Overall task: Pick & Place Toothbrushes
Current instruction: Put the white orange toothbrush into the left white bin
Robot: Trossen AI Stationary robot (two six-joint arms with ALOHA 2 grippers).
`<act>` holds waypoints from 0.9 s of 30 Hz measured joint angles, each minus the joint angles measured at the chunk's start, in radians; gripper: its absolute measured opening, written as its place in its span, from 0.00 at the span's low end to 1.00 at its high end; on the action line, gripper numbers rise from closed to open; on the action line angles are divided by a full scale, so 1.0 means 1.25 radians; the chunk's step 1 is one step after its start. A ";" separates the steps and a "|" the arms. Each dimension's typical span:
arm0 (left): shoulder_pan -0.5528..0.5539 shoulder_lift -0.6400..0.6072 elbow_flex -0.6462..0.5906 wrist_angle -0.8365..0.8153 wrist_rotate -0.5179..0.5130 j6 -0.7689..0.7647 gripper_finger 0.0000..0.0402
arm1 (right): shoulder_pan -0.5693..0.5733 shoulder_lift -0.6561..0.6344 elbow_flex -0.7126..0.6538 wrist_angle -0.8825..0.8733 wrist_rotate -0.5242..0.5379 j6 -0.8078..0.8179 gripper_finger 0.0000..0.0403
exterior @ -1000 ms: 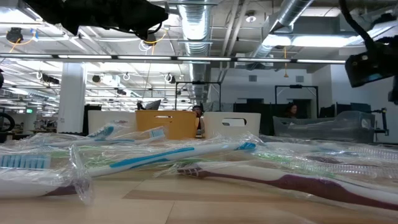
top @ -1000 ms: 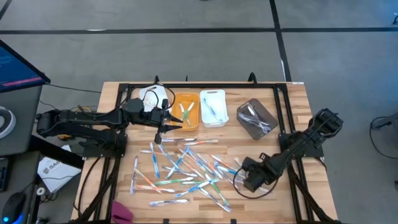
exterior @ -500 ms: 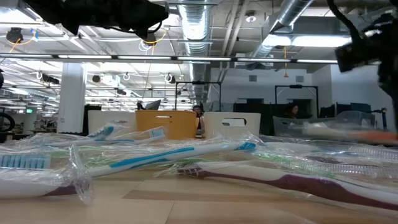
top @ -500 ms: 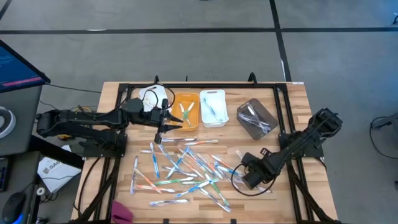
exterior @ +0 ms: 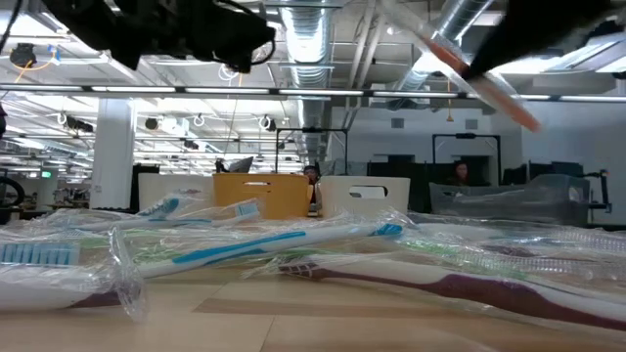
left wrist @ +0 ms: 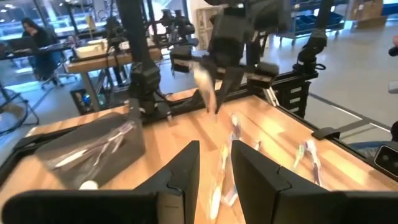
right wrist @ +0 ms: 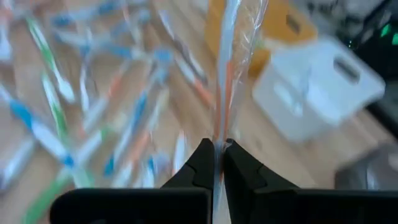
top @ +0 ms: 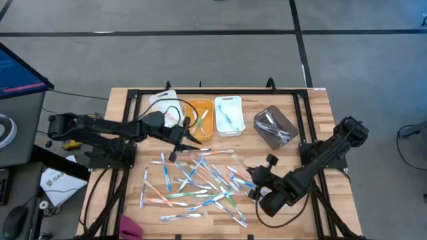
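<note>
**Operator:** Right wrist view first: the right jaws are pinching a wrapped orange-pink toothbrush by one end, closed tight on it. The rest of it is sticking out ahead of them, above the tabletop.

**Colleague:** Where is that arm sitting?

**Operator:** I'm seeing the right arm reaching in from the right edge, with its jaws at the right fringe of the pile of toothbrushes. In the low view the held brush is hanging slantwise high above the tabletop, clear of everything lying there.

**Colleague:** And the others?

**Operator:** They're lying scattered across the middle of the tabletop in clear wrappers, mostly blue and white, crossing one another. Nearest the low camera I'm looking at a blue-and-white one and a dark red one just beside it.

**Colleague:** Left side?

**Operator:** The left arm is stretching in from the left. Its jaws are hovering over the far left edge of the pile, standing a narrow gap apart. Nothing is between them.

**Colleague:** Beyond that?

**Operator:** Four bins are standing in a row at the far edge: a white bin, an orange bin, another white bin just beside it, and a clear bin, turned at an angle, to the right. The orange and clear ones are holding a few brushes, the white one between them just one.
</note>
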 joint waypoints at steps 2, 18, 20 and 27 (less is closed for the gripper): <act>-0.011 0.046 0.000 0.054 0.000 -0.002 0.22 | -0.008 0.000 0.008 0.069 0.018 -0.089 0.01; -0.032 0.163 0.000 0.222 -0.001 -0.006 0.39 | -0.028 0.000 0.008 0.324 0.012 -0.390 0.01; -0.032 0.163 0.000 0.236 -0.001 -0.025 0.44 | -0.037 0.000 0.008 0.344 0.011 -0.426 0.01; -0.065 0.163 0.000 0.298 -0.004 -0.046 0.57 | -0.083 0.000 0.008 0.473 0.010 -0.588 0.01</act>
